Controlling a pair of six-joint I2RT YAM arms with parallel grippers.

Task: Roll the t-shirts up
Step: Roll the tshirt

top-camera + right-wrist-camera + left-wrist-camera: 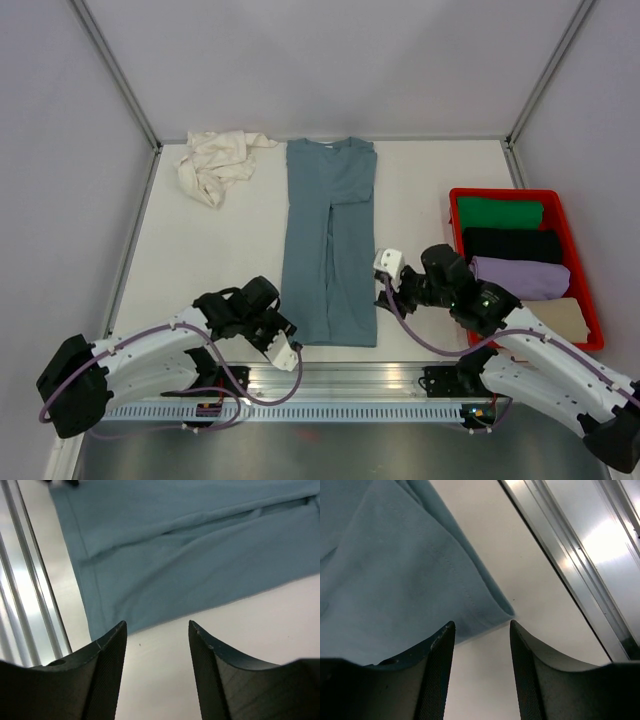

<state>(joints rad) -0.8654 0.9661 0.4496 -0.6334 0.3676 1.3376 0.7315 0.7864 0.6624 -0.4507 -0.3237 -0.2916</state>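
On the white table point(200, 260) a plain blue-grey t-shirt point(330, 250) lies folded lengthwise.

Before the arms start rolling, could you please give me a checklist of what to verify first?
1. Blue shirt folded into a flat strip: ok.
2. Left gripper open, empty, by near hem corner: ok.
3. Right gripper open, empty, beside right edge: ok.
4. Hem gripped: not ok, nothing between either pair of jaws.
5. Cream shirt apart from the strip: ok.
6. Room left in crate: cannot tell.
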